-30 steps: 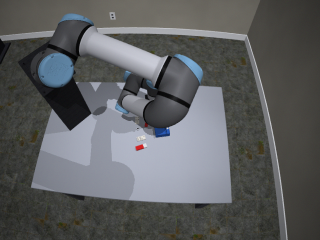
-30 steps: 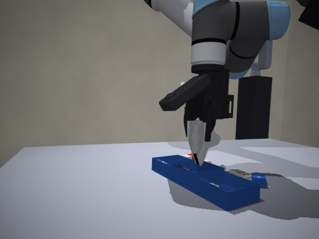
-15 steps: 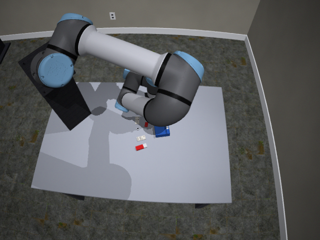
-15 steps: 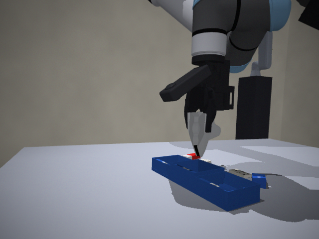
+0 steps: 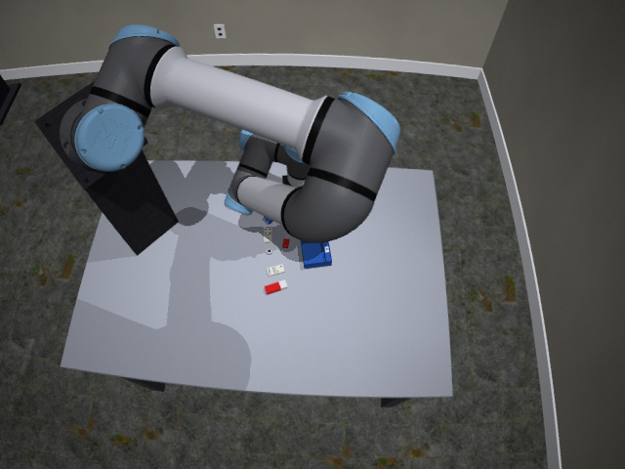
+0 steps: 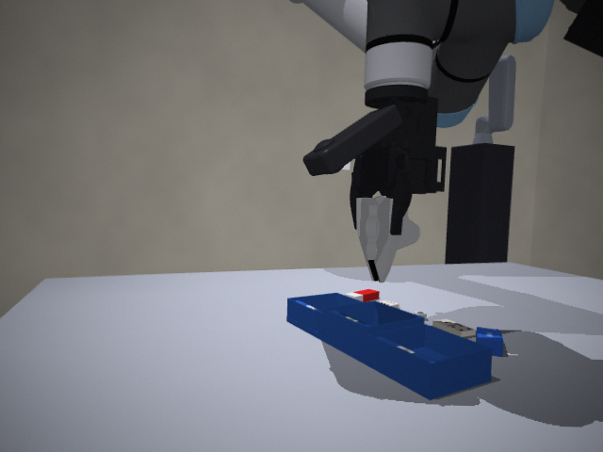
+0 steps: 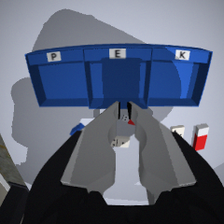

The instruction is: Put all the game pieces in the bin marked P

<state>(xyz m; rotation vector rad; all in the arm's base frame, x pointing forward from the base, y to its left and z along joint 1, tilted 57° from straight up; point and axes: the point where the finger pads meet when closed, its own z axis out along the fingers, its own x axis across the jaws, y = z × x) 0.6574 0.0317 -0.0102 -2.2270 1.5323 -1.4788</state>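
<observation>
A blue bin with three compartments marked P, E and K lies upright on the table. The P compartment is at the left in the wrist view, and all three look empty. My gripper is shut and holds nothing. It hangs above the table just behind the E compartment. In the top view the arm hides it. Below it lie a small red piece, a die and a grey domino.
A white domino and a red-and-white piece lie beside the bin. A small blue piece lies near the bin's end. The arm's black base stands at the table's far corner.
</observation>
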